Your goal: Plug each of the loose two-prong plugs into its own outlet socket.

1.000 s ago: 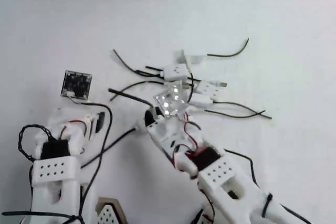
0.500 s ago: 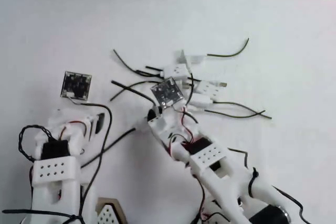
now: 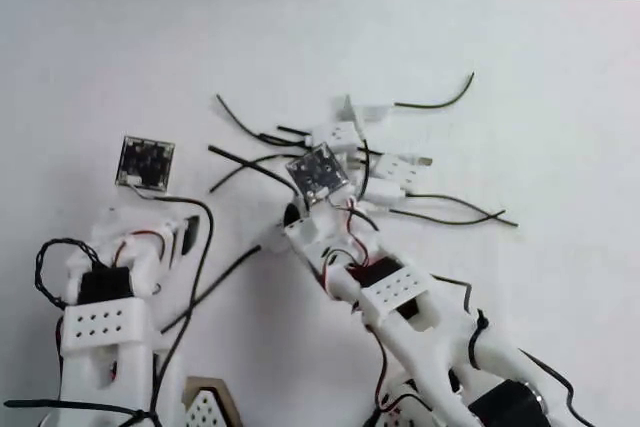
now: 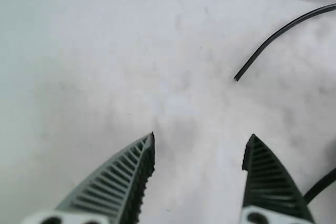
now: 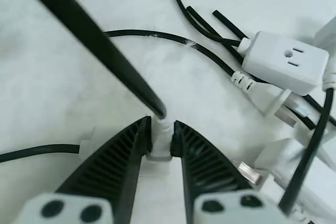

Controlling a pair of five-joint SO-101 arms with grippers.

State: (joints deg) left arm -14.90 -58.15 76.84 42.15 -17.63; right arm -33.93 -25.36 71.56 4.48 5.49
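Between the tips of the right gripper [image 5: 160,123] a small white plug [image 5: 159,144] is pinched, the jaws being closed down to the width of its body. From the top of that plug a thick black cord [image 5: 89,35] is carried up and away, close past the camera. Just beyond the gripper a thinner cord [image 5: 157,36] is laid in a curve on the white bench [image 5: 63,93] and is joined to a second plug [image 5: 260,94], also white, whose metal prongs are seen pointing away from the gripper. Just beside this second plug a white socket block [image 5: 283,61] is laid face up, with two slots and a round hole shown; whether the two are touching cannot be told.

From above, the right arm [image 3: 410,302] is seen stretched from the near right corner toward the middle of the bench, where more blocks [image 3: 395,172] are scattered among loose cords.

Off to the left, well apart from that cluster, the left gripper [image 4: 200,140] is spread wide with nothing between its tips, over bare bench. A loose cord end [image 4: 236,77] is seen ahead of it
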